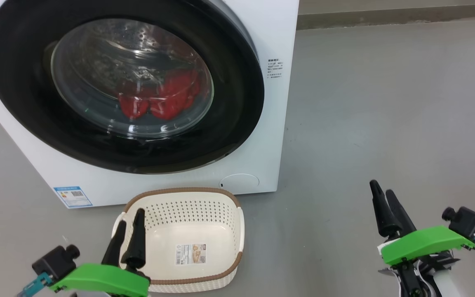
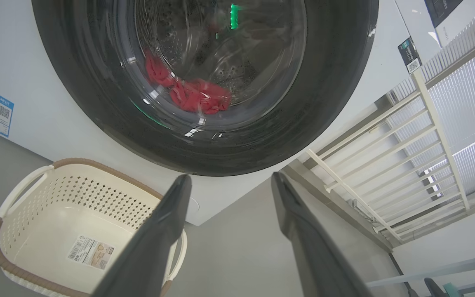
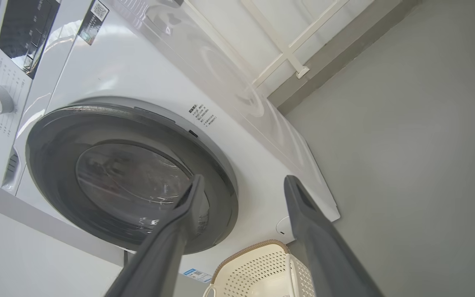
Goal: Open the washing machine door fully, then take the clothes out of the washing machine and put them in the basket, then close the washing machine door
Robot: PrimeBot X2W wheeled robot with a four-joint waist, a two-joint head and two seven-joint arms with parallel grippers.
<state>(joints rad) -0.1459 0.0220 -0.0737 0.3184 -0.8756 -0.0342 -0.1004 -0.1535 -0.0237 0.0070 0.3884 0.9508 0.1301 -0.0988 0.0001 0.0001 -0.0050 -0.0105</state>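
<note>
Washing machine door (image 1: 124, 82): shut against the washing machine (image 1: 262, 41), at 11 o'clock in the head view, the clothes (image 1: 159, 99) red behind its glass. Basket (image 1: 184, 192): on the floor (image 1: 386, 103) at 6 o'clock of the door, just beside the machine front. Left gripper (image 1: 130, 218) at 7 o'clock by the basket's left rim, right gripper (image 1: 381, 187) at 4 o'clock over the floor: 2 fingers each, spread wide, holding nothing.

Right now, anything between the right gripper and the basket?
No object. In the head view, just bare grey floor lies between the right gripper and the basket.
</note>
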